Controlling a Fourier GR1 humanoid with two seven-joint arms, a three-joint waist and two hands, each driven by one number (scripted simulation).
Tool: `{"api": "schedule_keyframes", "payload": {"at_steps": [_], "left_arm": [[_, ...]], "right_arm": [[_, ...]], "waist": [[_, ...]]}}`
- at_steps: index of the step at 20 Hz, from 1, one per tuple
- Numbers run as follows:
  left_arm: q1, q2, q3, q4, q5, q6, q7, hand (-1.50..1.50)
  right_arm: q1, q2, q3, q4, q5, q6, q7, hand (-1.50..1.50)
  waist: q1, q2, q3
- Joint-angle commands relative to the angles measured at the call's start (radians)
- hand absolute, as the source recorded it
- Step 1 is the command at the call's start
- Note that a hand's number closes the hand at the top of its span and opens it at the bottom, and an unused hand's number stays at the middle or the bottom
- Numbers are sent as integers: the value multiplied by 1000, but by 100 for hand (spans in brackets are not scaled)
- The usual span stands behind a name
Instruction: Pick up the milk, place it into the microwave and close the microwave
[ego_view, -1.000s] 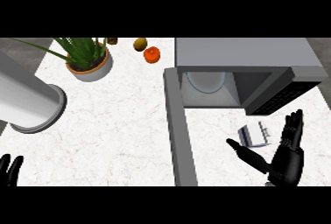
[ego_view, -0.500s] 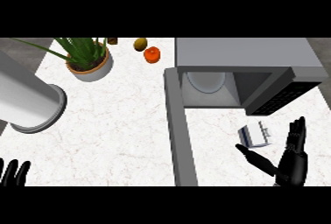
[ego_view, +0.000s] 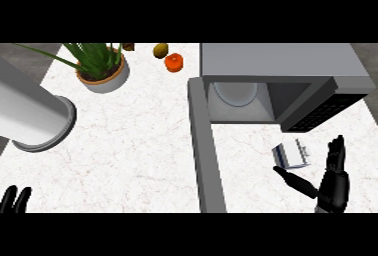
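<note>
Right hand (ego_view: 331, 186) is held open at lower right — fingers straight, thumb spread — just below the small white-and-blue milk carton (ego_view: 290, 154), not touching. Left hand (ego_view: 15, 200) is seen at lower left, fingers up. Above, the grey microwave (ego_view: 280, 80) is open.

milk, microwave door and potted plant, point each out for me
milk (ego_view: 290, 155), head view, on its top face
microwave door (ego_view: 204, 150), head view, on the open door's edge
potted plant (ego_view: 103, 79), head view, on the pot's rim

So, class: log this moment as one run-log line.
right hand: open beside small white milk carton | grey microwave: door open | left hand: resting
</note>
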Motion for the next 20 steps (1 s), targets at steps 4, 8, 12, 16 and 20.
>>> {"api": "schedule_keyframes", "payload": {"at_steps": [4, 8, 12, 16, 20], "left_arm": [[-55, -3, 5, 77, -16, 42, -20, -150], [-25, 14, 71, 12, 54, -25, 10, -150], [19, 38, 130, 14, 107, -73, -11, -150], [18, 27, 112, 45, 96, -83, -47, -150], [7, -3, 66, 27, 45, -41, -24, -150]], "right_arm": [[-89, -8, -79, 243, -35, 40, -142, -150], [-102, -34, -71, 279, -38, 86, -114, -150], [-186, -41, -106, 468, -53, 148, -235, -150], [-238, -35, -113, 563, -65, 204, -265, -150], [-263, -80, -149, 650, -83, 240, -321, -150]], "waist": [[-1, 1, 0], [-2, 0, 0], [6, 1, 1], [9, 2, 1], [4, 1, 1]]}}
